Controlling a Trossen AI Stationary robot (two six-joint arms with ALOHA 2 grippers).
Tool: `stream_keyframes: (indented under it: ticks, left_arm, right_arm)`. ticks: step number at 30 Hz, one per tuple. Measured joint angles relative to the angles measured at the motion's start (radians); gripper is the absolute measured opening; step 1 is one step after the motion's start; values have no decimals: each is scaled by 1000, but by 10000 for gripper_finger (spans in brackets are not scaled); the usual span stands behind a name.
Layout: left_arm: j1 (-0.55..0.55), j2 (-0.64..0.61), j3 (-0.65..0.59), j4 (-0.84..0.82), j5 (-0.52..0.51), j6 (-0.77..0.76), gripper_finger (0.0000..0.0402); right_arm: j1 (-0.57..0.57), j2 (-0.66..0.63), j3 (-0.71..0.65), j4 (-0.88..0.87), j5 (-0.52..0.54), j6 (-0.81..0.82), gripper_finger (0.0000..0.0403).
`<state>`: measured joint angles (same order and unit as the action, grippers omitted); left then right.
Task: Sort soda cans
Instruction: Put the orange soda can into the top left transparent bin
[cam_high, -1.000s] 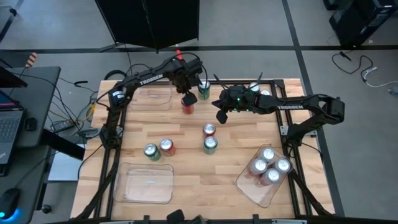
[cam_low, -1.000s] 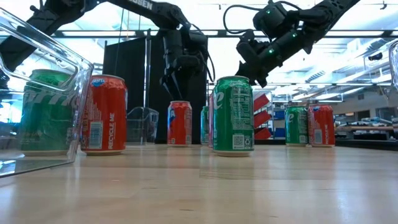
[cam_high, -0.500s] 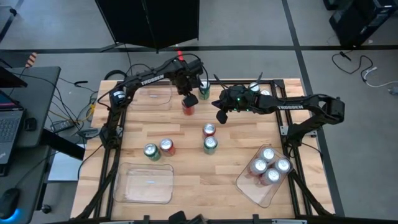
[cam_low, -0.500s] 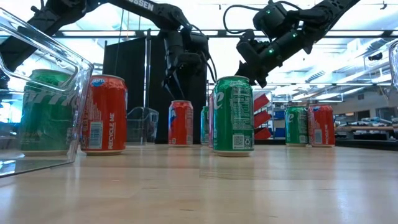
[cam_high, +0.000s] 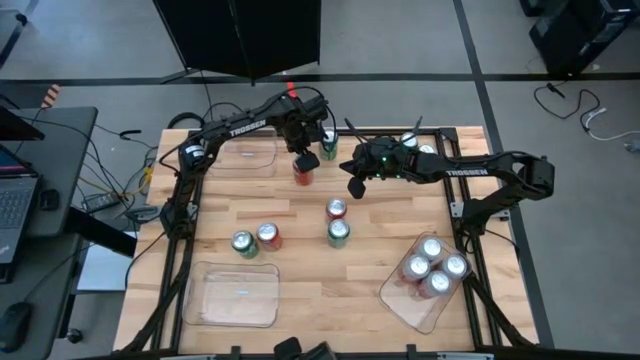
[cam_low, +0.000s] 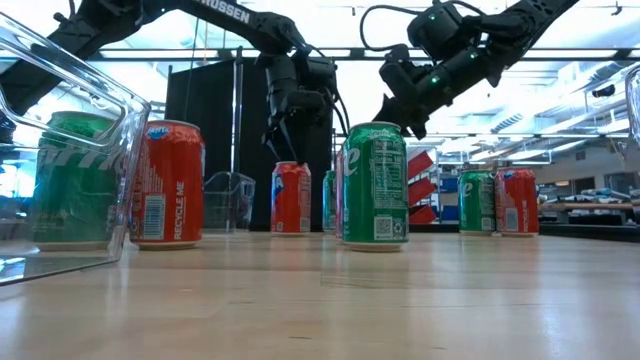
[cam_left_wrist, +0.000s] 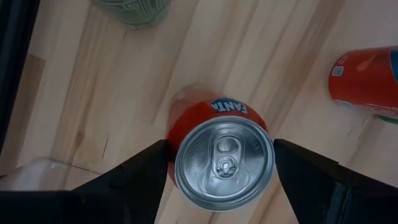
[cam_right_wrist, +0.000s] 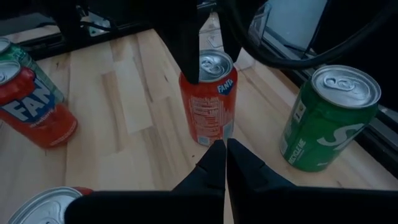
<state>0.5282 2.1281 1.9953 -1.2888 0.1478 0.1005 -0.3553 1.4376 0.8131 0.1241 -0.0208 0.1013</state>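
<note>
A red soda can stands upright on the far middle of the table, with a green can just beyond it. My left gripper points down over the red can. It is open, one finger on each side of the can's top. My right gripper is shut and empty. It hangs above the table just right of the red can, pointing toward it.
A red can and a green can stand mid-table, and another green and red pair stands to the left. A clear tray at the near right holds several cans. Other clear trays lie near left and far left.
My left gripper has sunk a little, still open, so that its fingertips now stand beside the red can's top rather than above it. The can has stayed where it was.
</note>
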Motion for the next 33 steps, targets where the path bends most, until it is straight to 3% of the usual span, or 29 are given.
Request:
stream_keyframes:
  ticks: [13,22,33]
  left_arm:
    - [0,3,-2,-1,-3,27,287]
    - [0,4,-3,-3,-11,31,287]
    - [-1,14,50,-63,4,49,285]
  right_arm:
    - [14,18,0,29,-44,9,5]
    - [18,114,0,80,-49,8,27]
    - [18,109,0,106,-52,8,49]
